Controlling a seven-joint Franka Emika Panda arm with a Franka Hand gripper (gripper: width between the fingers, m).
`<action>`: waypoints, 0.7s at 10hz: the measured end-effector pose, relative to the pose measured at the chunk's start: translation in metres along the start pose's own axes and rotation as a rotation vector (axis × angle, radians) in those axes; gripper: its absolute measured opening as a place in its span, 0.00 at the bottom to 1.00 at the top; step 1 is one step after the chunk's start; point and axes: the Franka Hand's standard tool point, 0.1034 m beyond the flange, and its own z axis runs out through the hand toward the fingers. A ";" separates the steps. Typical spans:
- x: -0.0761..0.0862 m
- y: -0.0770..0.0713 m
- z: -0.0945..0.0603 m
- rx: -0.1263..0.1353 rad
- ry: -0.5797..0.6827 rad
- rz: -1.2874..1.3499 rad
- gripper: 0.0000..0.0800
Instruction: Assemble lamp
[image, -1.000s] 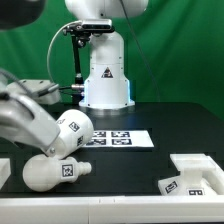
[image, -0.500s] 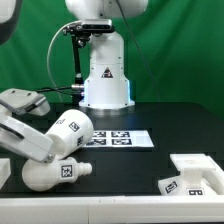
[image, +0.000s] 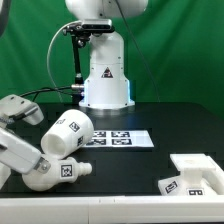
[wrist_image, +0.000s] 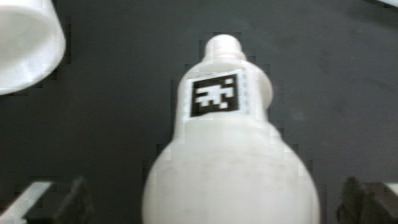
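The wrist view shows the claw (wrist_image: 210, 197) with fingers (wrist_image: 57, 198) apart astride the bulb (wrist_image: 222, 140), clear of it, the shade (wrist_image: 25, 45) beyond one finger; the exterior view shows one finger's tip in front of the bulb.

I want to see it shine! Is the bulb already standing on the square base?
No, the bulb lies on its side on the black table, apart from the base at the exterior view's right.

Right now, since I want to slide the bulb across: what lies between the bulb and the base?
Nothing. In the exterior view, the black table between the bulb and the base is bare. The marker board lies farther back, off that line.
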 end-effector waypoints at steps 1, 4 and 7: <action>0.000 0.001 0.000 0.000 0.000 0.000 0.87; 0.001 0.001 0.000 0.000 0.000 0.001 0.87; 0.006 -0.002 0.005 0.018 0.014 0.034 0.87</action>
